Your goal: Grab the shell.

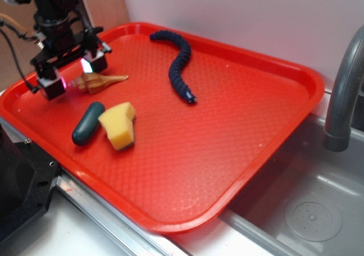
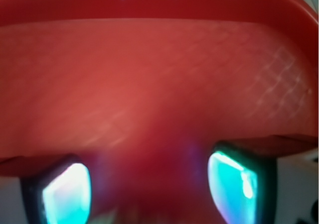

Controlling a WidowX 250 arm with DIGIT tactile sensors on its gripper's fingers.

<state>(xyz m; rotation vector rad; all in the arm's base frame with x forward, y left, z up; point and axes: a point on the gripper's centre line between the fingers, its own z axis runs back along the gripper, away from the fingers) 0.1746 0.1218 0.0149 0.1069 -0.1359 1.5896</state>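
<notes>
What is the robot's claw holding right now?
Nothing yet. The gripper is open beside the knobbly head of the shell, which lies on the red tray. The wrist view shows only tray between its fingers.

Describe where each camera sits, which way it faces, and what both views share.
Exterior: off the tray's near corner, looking down across it at shell, sponge and sink; shows the arm and open gripper.
Wrist: on the gripper, facing bare tray floor; two glowing fingertips frame the bottom.
Shared: red tray, gripper fingers.
</notes>
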